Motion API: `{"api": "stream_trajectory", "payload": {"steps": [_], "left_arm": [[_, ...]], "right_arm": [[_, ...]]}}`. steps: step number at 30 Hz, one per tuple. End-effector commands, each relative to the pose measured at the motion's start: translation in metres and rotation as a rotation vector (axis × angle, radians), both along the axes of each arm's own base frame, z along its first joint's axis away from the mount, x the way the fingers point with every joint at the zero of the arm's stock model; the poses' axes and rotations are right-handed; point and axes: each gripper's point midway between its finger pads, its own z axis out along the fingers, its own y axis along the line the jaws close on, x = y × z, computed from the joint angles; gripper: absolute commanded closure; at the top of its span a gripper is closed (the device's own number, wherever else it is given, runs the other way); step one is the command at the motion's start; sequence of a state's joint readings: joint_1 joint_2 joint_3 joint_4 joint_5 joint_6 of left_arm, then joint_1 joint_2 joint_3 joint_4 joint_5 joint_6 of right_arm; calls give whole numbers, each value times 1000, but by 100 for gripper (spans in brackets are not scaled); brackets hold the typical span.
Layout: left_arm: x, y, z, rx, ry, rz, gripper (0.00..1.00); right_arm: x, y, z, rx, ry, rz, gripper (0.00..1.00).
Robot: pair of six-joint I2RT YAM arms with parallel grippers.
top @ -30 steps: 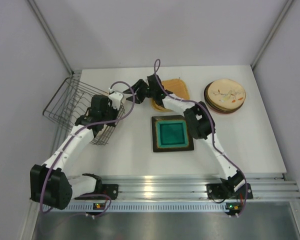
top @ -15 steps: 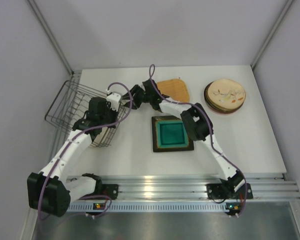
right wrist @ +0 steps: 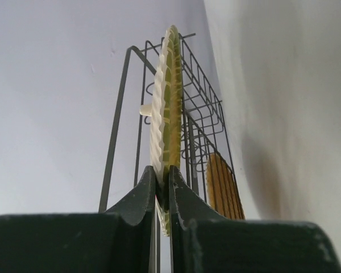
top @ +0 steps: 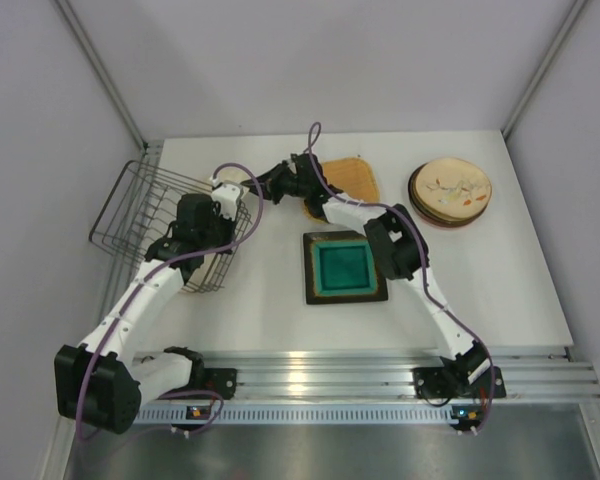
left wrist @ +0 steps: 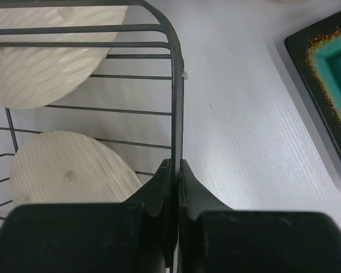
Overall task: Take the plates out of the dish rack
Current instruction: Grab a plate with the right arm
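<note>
Dark wire dish rack: landmark, tilted, with cream plates among its prongs.
Left gripper: fingers pinched shut on the rack's rim wire.
Right gripper: fingers closed narrowly on the edge of a cream ribbed plate, upright against the rack's wires.
Slatted wooden plate: among the rack's wires, beyond the cream one.
Square teal plate: flat, right of the rack, apart.
Stacked round plates: far right of the rack.

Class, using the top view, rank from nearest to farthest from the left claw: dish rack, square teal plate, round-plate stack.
1. Dish rack, left: left claw grips its rim.
2. Square teal plate, centre.
3. Round-plate stack, far right.
</note>
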State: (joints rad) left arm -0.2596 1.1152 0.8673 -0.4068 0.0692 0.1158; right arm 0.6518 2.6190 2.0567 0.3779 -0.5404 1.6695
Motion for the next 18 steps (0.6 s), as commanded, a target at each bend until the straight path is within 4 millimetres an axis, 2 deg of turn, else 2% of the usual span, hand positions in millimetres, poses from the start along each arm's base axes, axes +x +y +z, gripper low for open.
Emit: {"api": "stream_trajectory", "payload": {"steps": [1,5,9,12,15,18], "left_arm": [[6,17,17,-18,-60,123,100],[4,19,19,-20,-69,129,100],[2,19,17,-23,-65,129,100],[3,19,19,-24,-69,130,100],[4,20,22,-23,-78,135,100],[6,21,25,-17,-81,142,100]], "right_arm": [[2,12,30,42,-58,-37,100],[32,-11,32,9,-79,-130,100],[66,-46,31,-29,-94,-233,100],[84,-64,22,-78,-112,-280,100],[81,-67,4,-131,-107,-250,100],[55,-60,-12,-185,-108,-186,100]]}}
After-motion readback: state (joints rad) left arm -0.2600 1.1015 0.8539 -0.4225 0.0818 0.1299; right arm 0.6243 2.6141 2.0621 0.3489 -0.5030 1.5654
